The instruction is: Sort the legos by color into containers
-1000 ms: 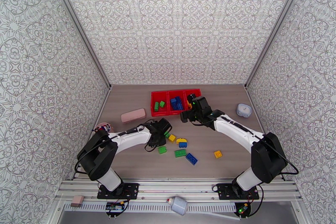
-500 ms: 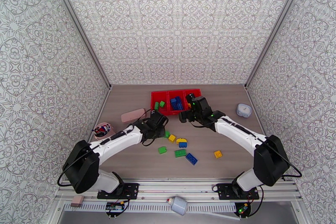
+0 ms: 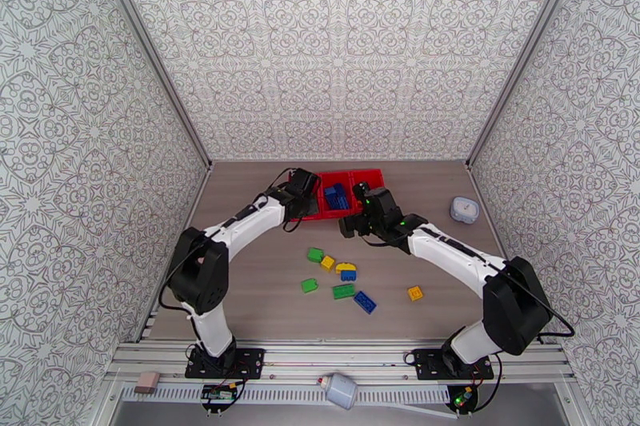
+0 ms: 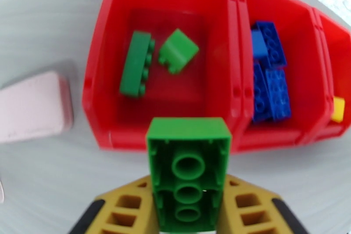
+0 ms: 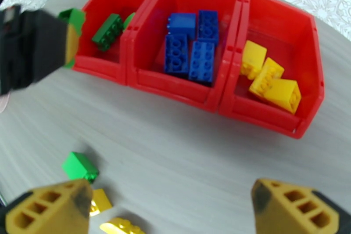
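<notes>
Green lego brick (image 4: 188, 173) clamped in the left gripper (image 4: 188, 206), over the near wall of the leftmost red bin (image 4: 98, 99).
Glossy rectangular plastic; its hollow underside with three round tubes faces the wrist camera, long axis running along the fingers toward the bin. Two green bricks (image 4: 136, 63) lie inside. Over the grey wood-grain table (image 5: 175, 134), the right gripper (image 5: 171, 206) stands wide apart.

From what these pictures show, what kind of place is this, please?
Probably a robot test booth, not a home: patterned wall panels enclose a small table, two arms are bolted to a metal rail, and toy bricks with red bins serve as props.
</notes>
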Robot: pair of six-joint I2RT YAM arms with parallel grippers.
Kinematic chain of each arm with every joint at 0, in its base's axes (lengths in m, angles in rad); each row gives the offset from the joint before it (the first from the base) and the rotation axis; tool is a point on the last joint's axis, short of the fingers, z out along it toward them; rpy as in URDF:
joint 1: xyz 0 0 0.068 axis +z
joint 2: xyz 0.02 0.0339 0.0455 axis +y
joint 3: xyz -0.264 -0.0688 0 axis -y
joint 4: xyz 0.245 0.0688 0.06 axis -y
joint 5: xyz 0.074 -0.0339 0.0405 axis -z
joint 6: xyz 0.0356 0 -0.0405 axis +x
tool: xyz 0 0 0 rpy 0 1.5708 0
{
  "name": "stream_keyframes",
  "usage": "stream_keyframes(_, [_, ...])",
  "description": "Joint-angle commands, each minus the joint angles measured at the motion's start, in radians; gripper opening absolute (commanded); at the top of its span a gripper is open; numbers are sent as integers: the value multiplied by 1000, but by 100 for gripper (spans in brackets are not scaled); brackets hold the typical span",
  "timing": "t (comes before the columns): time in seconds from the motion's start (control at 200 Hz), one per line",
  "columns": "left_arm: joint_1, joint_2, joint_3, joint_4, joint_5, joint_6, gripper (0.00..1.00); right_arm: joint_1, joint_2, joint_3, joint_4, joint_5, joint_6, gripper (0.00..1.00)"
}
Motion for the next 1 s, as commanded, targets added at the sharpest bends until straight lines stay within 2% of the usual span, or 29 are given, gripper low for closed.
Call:
stream_keyframes(0.0, [24, 84, 117, -30, -6, 62, 21, 6, -20, -17, 3, -1, 9, 100])
stream_keyframes(0.245, [72, 242, 278, -75, 17, 79, 23, 6, -19, -16, -6, 14, 0, 100])
stream_keyframes(0.345, [73, 263, 310, -92, 21, 87, 28, 6, -22, -9, -29, 31, -9, 100])
stream_keyframes(0.415, [69, 254, 307, -92, 19, 91, 36, 6, -29, -8, -47, 45, -18, 100])
stream_keyframes(0.545, [65, 221, 299, -98, -2, 96, 49, 6, -39, -9, -62, 49, -29, 100])
stream_keyframes(0.735, [68, 121, 230, -85, -18, 89, 52, 26, -41, -1, -75, 55, -51, 100])
stream_keyframes(0.995, [78, -121, 23, -61, -14, 55, 68, 111, 4, 43, -122, 66, -145, 100])
